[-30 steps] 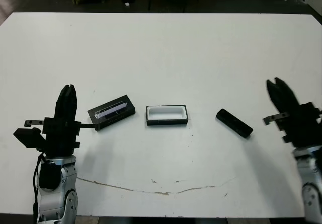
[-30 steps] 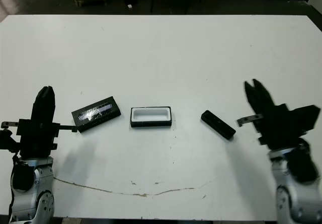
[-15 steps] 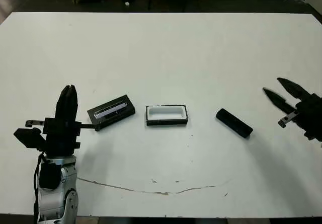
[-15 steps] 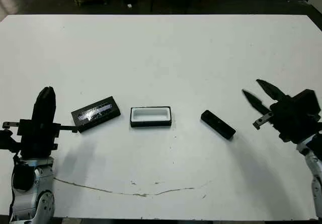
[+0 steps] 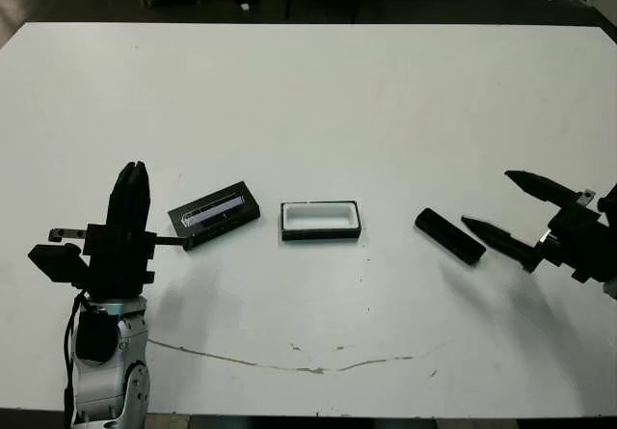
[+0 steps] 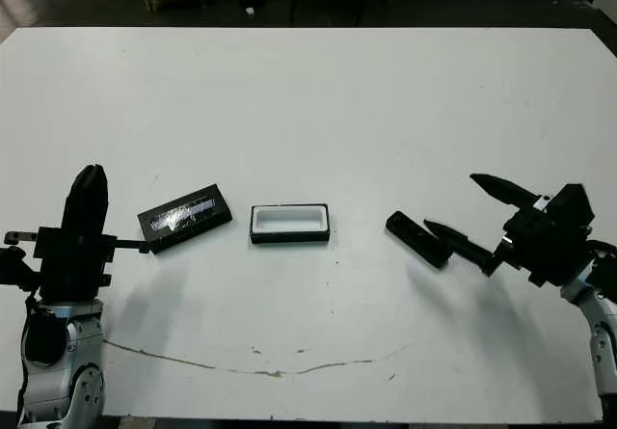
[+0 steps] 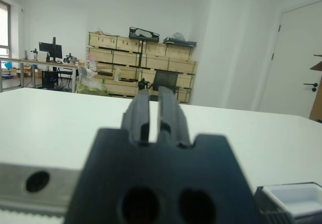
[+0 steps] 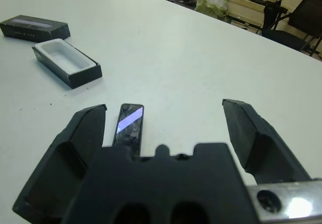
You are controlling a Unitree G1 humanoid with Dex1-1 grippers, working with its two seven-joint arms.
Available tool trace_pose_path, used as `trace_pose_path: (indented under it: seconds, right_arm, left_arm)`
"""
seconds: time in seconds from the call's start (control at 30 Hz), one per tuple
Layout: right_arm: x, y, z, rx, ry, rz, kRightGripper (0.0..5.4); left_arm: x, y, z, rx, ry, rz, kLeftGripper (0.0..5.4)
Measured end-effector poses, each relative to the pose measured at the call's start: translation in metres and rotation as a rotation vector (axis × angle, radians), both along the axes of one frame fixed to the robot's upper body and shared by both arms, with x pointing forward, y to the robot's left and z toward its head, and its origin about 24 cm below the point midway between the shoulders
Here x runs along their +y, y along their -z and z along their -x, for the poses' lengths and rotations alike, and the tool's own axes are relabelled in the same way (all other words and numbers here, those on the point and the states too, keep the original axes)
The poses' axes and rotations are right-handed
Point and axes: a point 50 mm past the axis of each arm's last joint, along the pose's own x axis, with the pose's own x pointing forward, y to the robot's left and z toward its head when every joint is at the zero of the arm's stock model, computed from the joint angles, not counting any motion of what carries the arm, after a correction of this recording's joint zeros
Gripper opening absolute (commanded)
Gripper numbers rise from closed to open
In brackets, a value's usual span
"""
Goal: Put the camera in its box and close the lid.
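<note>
Camera: the camera (image 5: 448, 235) lies flat on the white table (image 5: 318, 101), right of centre in the head view, slanting down to the right, outside its box.
Box: the box (image 5: 320, 221) sits at the middle of the frame, open, white lining showing and nothing inside; well apart from the camera.
Lid: the lid (image 5: 214, 211) lies just left of the box, silvery strip up, tilted, not touching it.
Right gripper: the right gripper (image 5: 509, 214) is at the right edge, fingers spread wide and holding nothing; the lower fingertip is just beside the camera's right end. In the right wrist view the camera (image 8: 129, 125) lies nearer one finger than the other.
Left gripper: the left gripper (image 5: 130, 180) stands upright at lower left, fingers pressed together, holding nothing, near the lid.
Progress: nothing done yet. Left to do, as I judge: grasp the camera, lay it in the box, fit the lid.
</note>
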Motion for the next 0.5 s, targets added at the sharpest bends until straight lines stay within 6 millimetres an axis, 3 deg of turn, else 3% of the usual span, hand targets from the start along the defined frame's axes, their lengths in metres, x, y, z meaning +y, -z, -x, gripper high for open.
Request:
trace_pose_path:
  seconds: [0.07, 0.13, 0.4, 0.5]
  right_arm:
    - [-0.002, 0.001, -0.001, 0.004, 0.000, -0.005, 5.38]
    - [-0.003, 0.003, -0.002, 0.006, 0.003, -0.008, 5.32]
    - [-0.002, 0.012, -0.002, 0.042, -0.005, -0.009, 3.95]
    - [0.000, 0.017, -0.003, 0.067, -0.018, -0.012, 4.00]
  left_arm:
    - [0.000, 0.000, 0.000, 0.000, 0.000, 0.000, 0.00]
    - [0.000, 0.000, 0.000, 0.000, 0.001, 0.001, 0.00]
    - [0.000, 0.000, 0.000, 0.000, 0.001, 0.001, 0.00]
    - [0.000, 0.000, 0.000, 0.001, 0.000, 0.000, 0.00]
